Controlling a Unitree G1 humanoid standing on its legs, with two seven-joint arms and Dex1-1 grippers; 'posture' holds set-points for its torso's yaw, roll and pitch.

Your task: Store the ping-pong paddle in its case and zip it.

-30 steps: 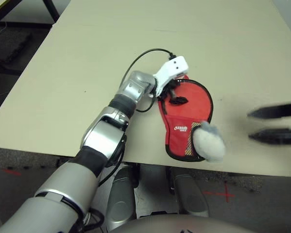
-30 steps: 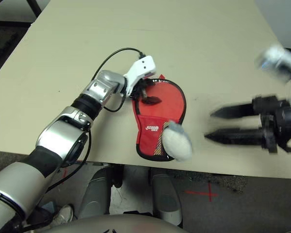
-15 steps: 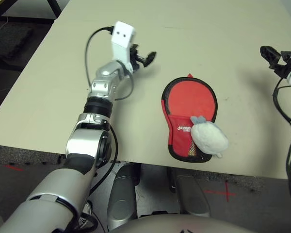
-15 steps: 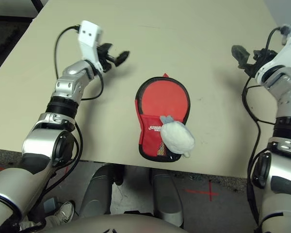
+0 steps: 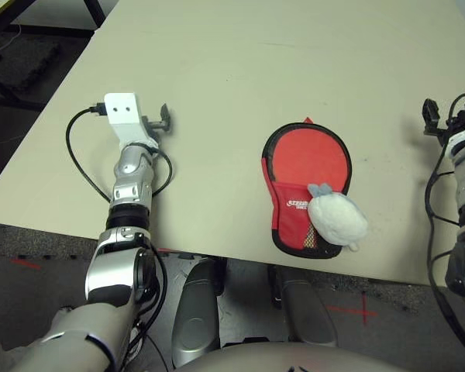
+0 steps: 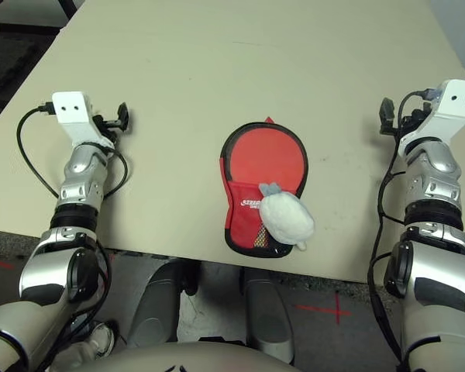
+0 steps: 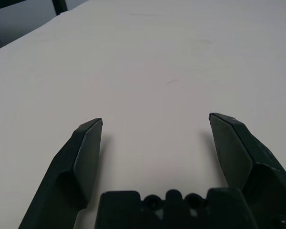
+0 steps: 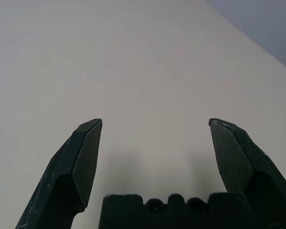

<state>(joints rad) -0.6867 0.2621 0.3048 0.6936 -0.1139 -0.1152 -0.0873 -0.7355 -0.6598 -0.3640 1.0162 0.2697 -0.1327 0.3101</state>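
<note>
White fuzzy toy (image 6: 287,218) covers part of the mesh pocket of the red-and-black paddle case (image 6: 252,209); whether a paddle lies inside cannot be told. The case lies near the front edge of the beige table (image 6: 178,194). Left gripper (image 7: 156,117) and right gripper (image 8: 156,120), both with fingers apart, flank it, with bare tabletop between.

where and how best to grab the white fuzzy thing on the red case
I'd take the fuzzy thing by its plump body, from above, with the right gripper: it sits raised on the flat case and bulges past its right edge, so open fingers should straddle it. The grey tuft looks too small.
</note>
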